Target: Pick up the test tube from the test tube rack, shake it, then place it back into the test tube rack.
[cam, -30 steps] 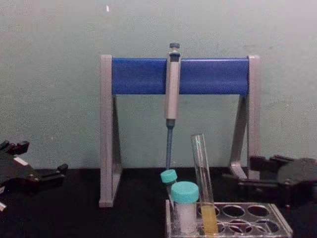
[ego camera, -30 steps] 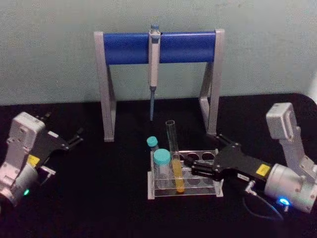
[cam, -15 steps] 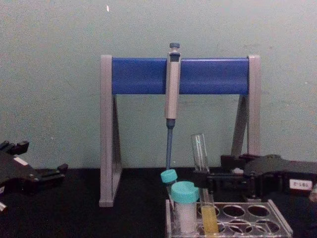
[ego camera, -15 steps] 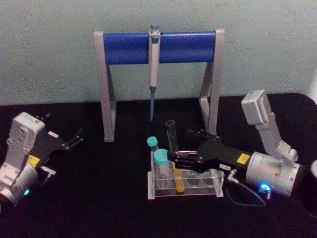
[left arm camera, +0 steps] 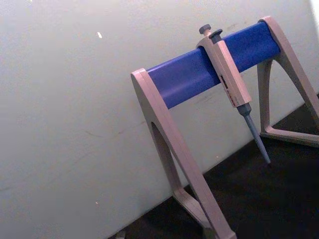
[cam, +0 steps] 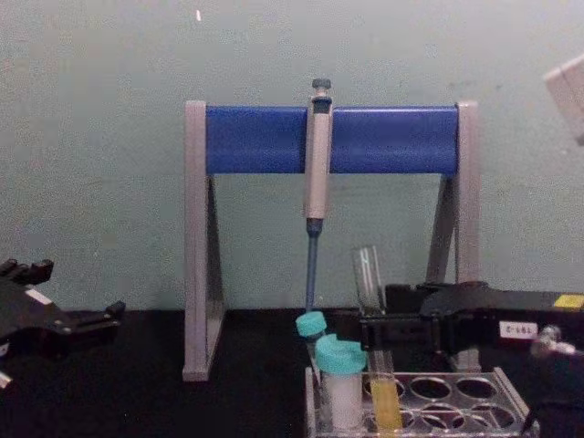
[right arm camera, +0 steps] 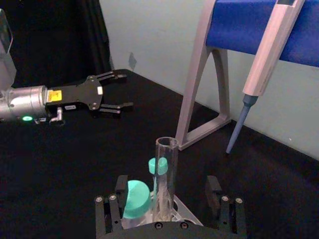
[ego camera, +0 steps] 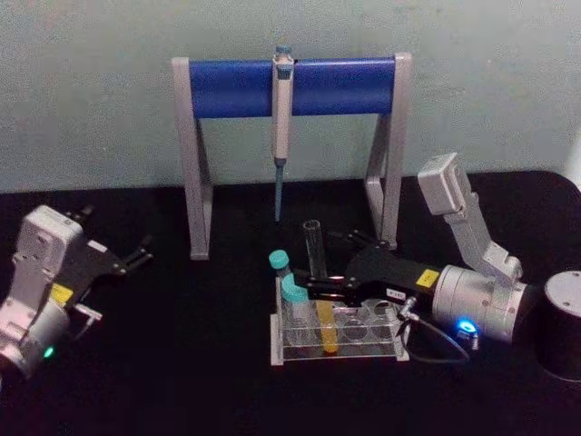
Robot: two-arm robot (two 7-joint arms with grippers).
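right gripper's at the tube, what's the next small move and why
Probably close the right gripper on the long clear glass test tube with yellow-orange liquid: its open fingers sit either side of the tube's upper part, which stands in the low clear plastic rack, not yet gripped. The left gripper is parked open at the left.

The right pincer [cam: 365, 331] hides the middle of the test tube [cam: 367, 270].

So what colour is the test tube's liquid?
The test tube holds yellow-orange liquid; chest view shows it best.
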